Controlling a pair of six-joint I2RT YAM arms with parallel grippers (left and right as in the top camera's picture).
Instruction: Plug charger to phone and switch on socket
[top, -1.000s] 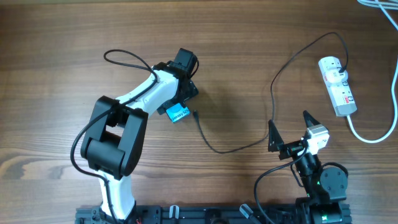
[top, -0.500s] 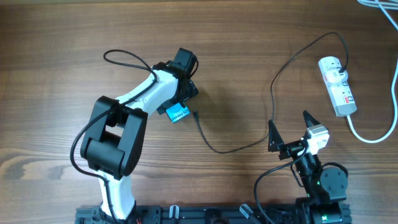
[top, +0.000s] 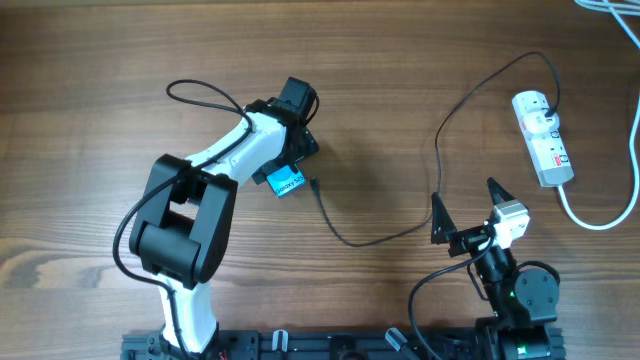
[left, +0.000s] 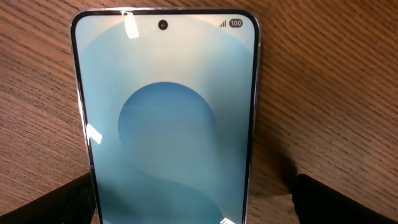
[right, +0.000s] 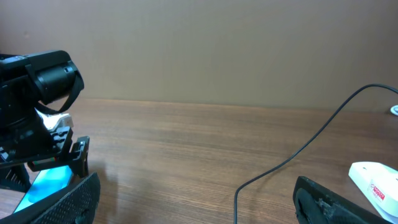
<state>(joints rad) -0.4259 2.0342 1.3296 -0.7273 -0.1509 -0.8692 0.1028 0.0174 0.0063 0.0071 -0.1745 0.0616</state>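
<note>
Left arm reaches out over the mid-worktop (top: 400, 60). The left tool (top: 288, 160) is angled down, its fingers (left: 339, 200) spread wide either side of the phone (left: 168, 124), not clamped. The phone lies flat, long axis in line with the tool, camera-hole end away from it. The charger (top: 314, 184) has its tip just beside the phone's exposed end. Right arm is folded at the near edge; the right tool (top: 467, 203) is spread and empty. The socket (top: 543, 138) sits far right.

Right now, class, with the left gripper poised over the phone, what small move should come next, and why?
Probably close the left gripper on the phone to steady it. Its open fingers stand on either side of the phone, and the charger tip lies loose close by, not yet plugged in.
</note>
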